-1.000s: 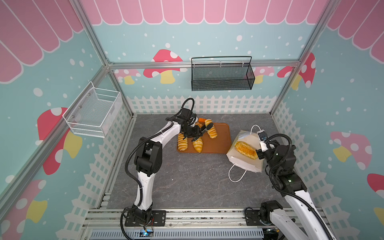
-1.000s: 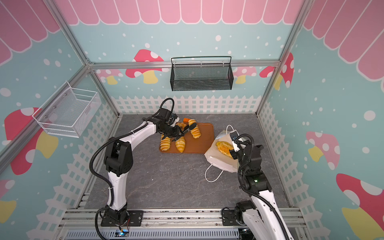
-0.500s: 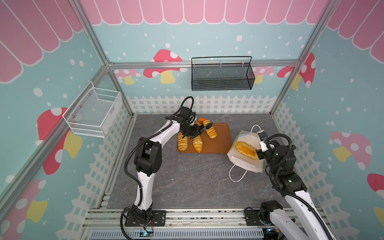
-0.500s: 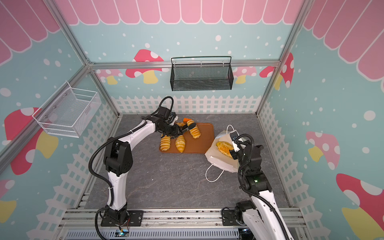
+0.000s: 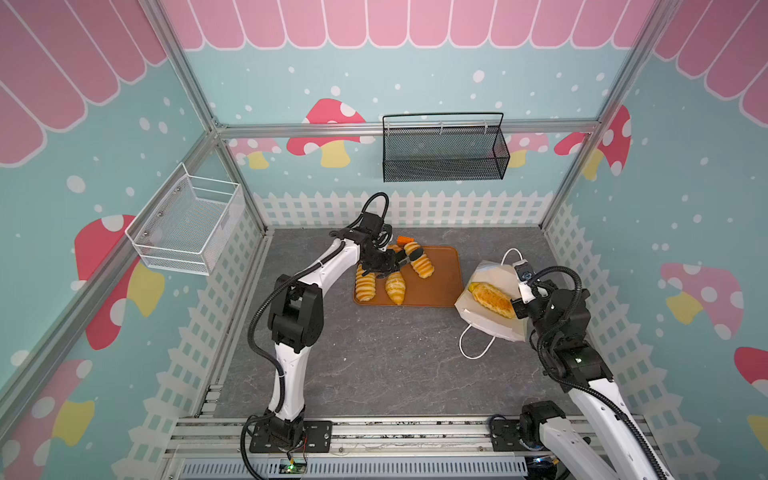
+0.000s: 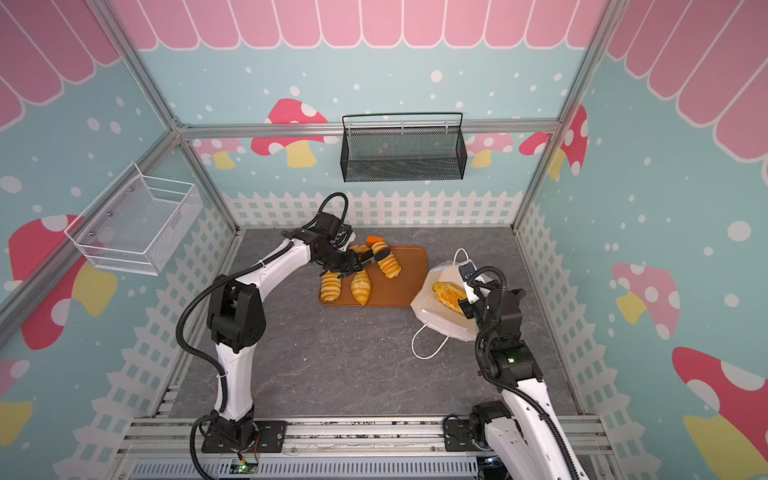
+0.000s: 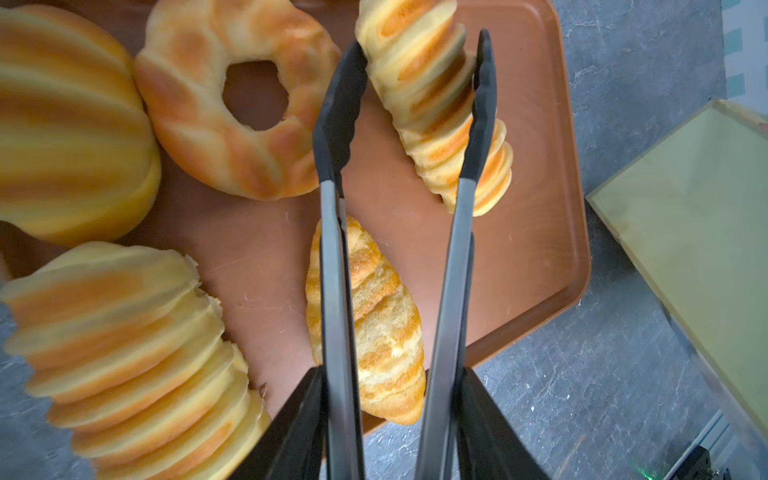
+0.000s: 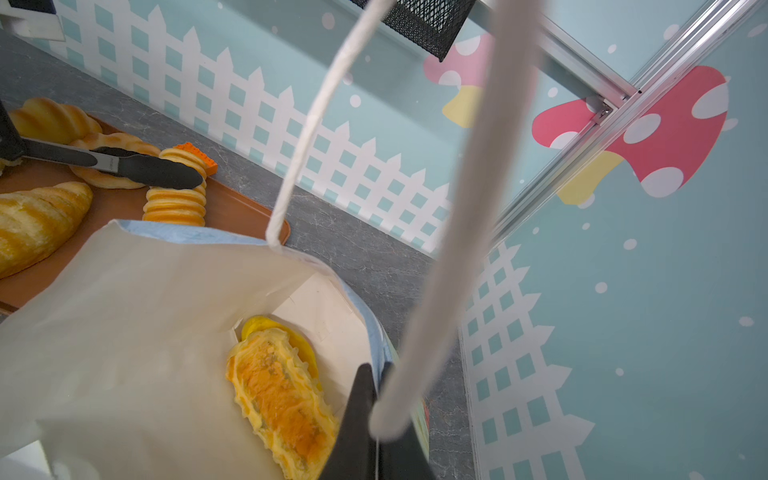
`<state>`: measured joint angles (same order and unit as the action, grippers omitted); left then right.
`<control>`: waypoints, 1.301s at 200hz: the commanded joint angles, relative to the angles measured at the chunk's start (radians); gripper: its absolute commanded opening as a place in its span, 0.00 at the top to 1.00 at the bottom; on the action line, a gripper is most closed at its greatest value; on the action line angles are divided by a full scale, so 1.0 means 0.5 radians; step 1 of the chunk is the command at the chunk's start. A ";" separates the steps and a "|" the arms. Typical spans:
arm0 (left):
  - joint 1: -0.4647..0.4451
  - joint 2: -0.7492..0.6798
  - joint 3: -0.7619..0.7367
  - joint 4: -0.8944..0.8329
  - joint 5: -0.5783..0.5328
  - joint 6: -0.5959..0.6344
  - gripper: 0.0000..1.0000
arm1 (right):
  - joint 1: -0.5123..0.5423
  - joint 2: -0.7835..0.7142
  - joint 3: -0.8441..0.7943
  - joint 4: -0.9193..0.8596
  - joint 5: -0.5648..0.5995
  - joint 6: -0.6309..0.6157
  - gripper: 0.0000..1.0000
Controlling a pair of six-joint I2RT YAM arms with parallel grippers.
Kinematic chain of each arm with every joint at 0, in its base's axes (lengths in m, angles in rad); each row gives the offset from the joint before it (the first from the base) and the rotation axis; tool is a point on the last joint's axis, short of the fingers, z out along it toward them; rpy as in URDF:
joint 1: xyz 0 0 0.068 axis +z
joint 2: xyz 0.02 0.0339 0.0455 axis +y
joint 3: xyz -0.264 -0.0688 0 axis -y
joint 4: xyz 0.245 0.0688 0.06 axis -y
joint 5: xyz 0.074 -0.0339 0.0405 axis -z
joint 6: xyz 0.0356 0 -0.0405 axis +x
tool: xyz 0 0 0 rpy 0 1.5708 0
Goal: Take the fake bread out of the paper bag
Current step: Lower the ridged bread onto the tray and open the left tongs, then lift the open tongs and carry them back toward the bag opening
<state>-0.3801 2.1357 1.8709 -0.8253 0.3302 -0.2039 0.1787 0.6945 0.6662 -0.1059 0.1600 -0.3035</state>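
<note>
Mostly done: five fake bread (image 7: 195, 137) pieces lie on the one tray (image 7: 536, 232), one pastry (image 8: 282, 399) (maybe another beneath) is left in the one paper bag (image 8: 145, 311); left tool (image 7: 390, 374) clamps tongs (image 7: 332, 124), tips apart astride a ridged roll (image 7: 428, 95); right tool (image 8: 374, 419) pinched shut on the bag's rim.

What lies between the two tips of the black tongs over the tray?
A ridged long roll lies between the tips of the tongs, over the orange-brown tray. The left wrist view shows this.
</note>
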 commanded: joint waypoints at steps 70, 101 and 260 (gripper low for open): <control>-0.049 -0.086 0.141 -0.056 -0.046 0.031 0.52 | 0.009 0.001 0.067 0.031 -0.010 -0.013 1.00; -0.105 -0.053 0.198 -0.056 -0.109 0.012 0.51 | 0.008 -0.002 0.067 0.028 -0.007 -0.020 1.00; -0.166 -0.266 0.216 -0.086 -0.490 0.185 0.55 | 0.008 0.012 0.075 0.031 -0.028 -0.037 1.00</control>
<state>-0.4549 2.0823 1.9476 -0.8726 0.0811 -0.1417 0.1787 0.6983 0.6689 -0.1055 0.1574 -0.3103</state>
